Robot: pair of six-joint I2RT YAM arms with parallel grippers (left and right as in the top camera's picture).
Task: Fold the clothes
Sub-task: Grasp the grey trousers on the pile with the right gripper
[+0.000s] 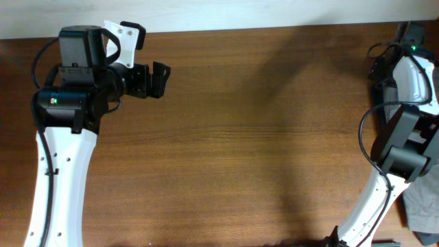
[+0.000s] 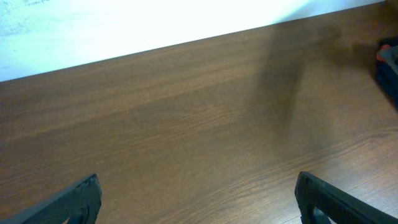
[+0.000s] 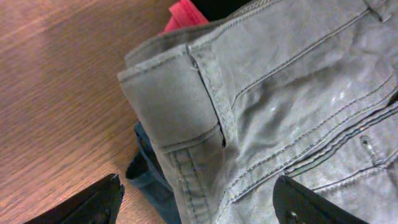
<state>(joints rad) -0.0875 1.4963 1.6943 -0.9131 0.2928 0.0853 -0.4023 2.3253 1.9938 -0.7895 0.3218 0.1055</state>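
Right tool (image 3: 198,200) spread over grey-khaki shorts (image 3: 280,106), navy cloth (image 3: 148,175) beneath.

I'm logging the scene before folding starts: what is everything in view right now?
Grey-khaki garment: one, grey-khaki, like shorts, at the table's right end.
Red garment: one, red, peeking out past the grey one.
Navy garment: one, dark navy, under the grey one's edge.
Table: one, brown wood.
Wall: one, white, behind the table.
Left arm: one, white and black.
Right arm: one, white and black.
Left gripper: black, open, over bare wood.
Right gripper: black, open, over the grey garment.
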